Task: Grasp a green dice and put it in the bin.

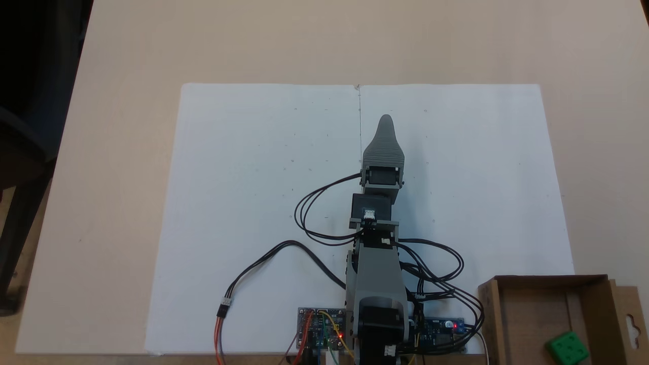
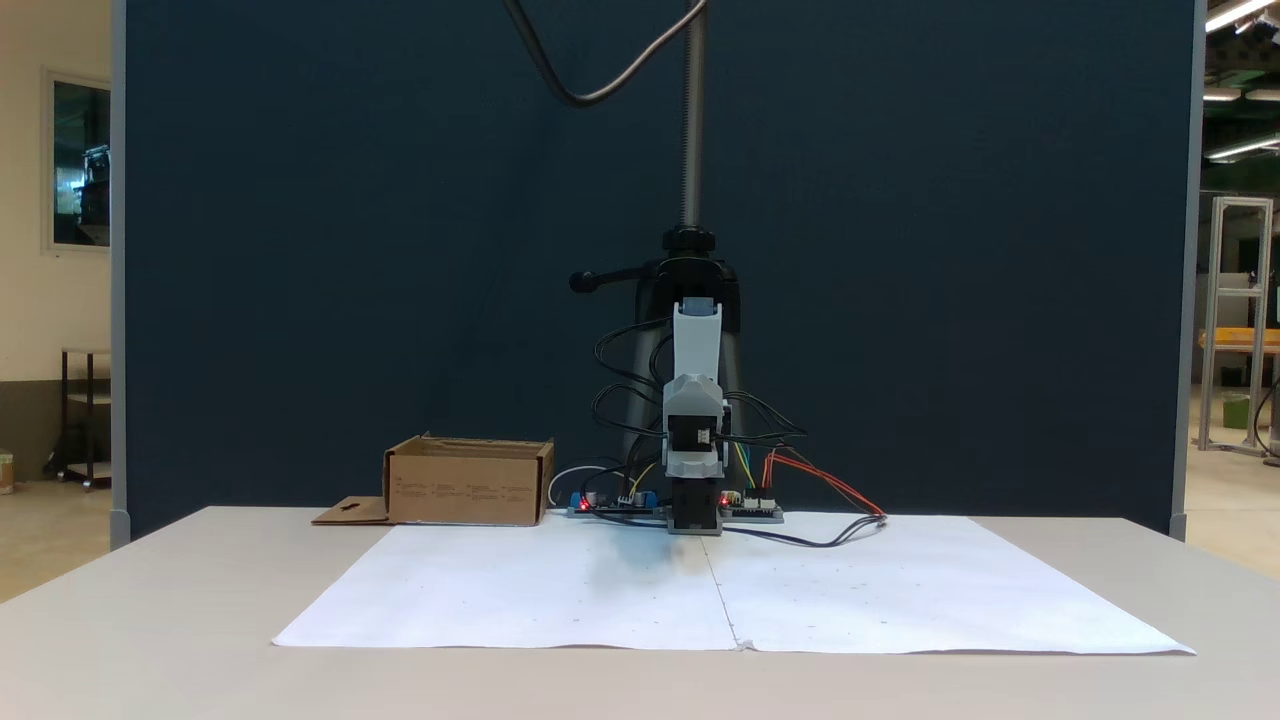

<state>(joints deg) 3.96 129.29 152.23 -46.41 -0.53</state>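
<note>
Nearest the arm's base, just to its right in the top-down fixed view, the bin (image 1: pixel 537 314) stands with the green dice (image 1: pixel 568 348) already lying on its floor, near the wall beside the keyhole flap (image 1: pixel 630 324). The drop looks done, so what remains is to park quietly and keep the loose black cables (image 1: pixel 436 263) clear of the bin. Beside the base sit the circuit boards (image 1: pixel 322 329) with red lights. Farther out over the white paper (image 1: pixel 253 203), the gripper (image 1: pixel 385 121) points away from the bin, carrying nothing visible; whether its jaws are parted I cannot tell. Nothing stands in the way.
</note>
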